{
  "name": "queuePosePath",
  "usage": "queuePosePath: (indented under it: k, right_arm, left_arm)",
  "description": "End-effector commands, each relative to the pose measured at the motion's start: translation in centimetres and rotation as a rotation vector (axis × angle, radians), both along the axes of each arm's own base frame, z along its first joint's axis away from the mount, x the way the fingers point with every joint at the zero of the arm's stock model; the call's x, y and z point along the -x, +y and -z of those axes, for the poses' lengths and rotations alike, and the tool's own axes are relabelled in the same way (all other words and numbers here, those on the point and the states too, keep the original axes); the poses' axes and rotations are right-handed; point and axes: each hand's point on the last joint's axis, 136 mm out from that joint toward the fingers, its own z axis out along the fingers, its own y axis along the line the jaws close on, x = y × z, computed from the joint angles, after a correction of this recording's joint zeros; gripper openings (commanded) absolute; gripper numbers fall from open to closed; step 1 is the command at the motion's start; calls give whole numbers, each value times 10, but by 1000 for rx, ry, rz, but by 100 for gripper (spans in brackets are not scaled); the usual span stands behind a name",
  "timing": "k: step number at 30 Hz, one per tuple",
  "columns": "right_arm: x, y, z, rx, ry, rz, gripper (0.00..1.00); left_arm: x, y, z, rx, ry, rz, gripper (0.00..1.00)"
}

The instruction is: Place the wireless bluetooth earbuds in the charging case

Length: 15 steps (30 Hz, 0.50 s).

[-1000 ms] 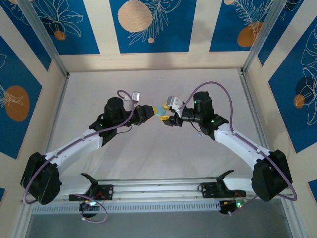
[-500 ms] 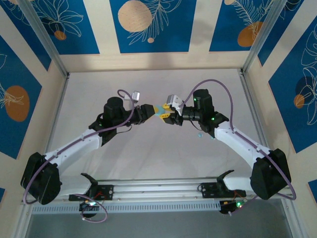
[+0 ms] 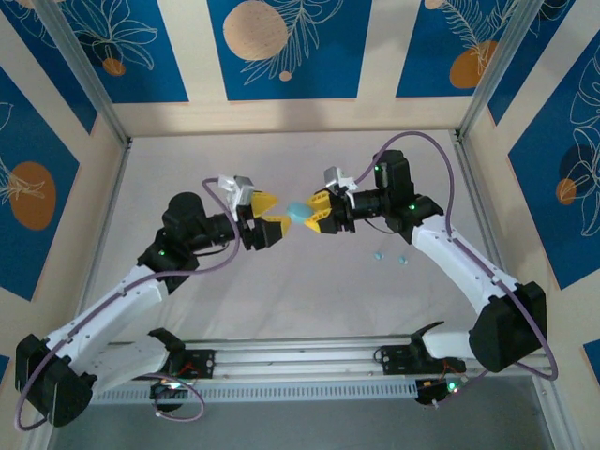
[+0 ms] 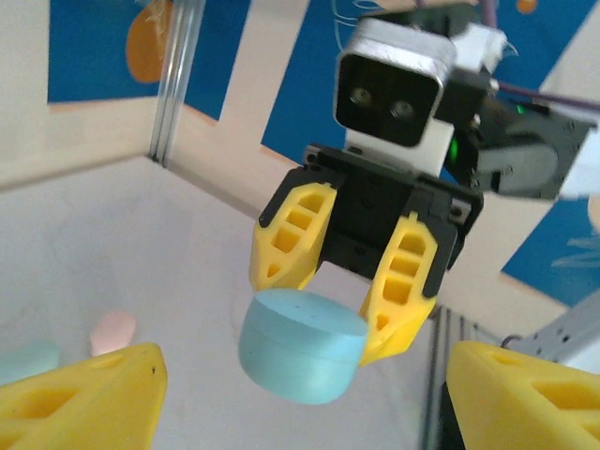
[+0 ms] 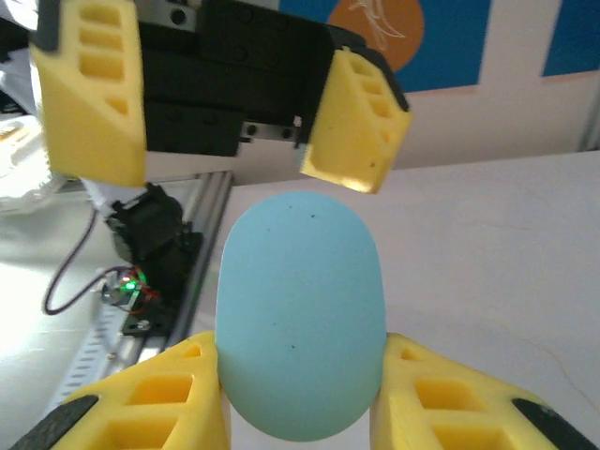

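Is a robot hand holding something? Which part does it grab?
The right pincer holds the light blue case, pinched on its two sides near one end. The left pincer is open and holds nothing.

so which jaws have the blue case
The right gripper: its jaws clamp the light blue case; the left gripper stands open and empty.

Legible markings: none. I read no text, label, number or brand; the wall panels (image 3: 281, 47) carry artwork alone.
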Motion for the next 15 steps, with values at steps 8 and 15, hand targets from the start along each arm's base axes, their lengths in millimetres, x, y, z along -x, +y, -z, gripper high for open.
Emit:
queuePosePath:
  k: [8, 15]
  right_arm:
    - [15, 0, -23, -34, 35, -77, 34]
    - [13, 4, -17, -13, 12, -59, 34]
  left_arm:
    - [10, -20, 7, -57, -186, 157, 67]
    - [16, -27, 1, -39, -189, 210, 62]
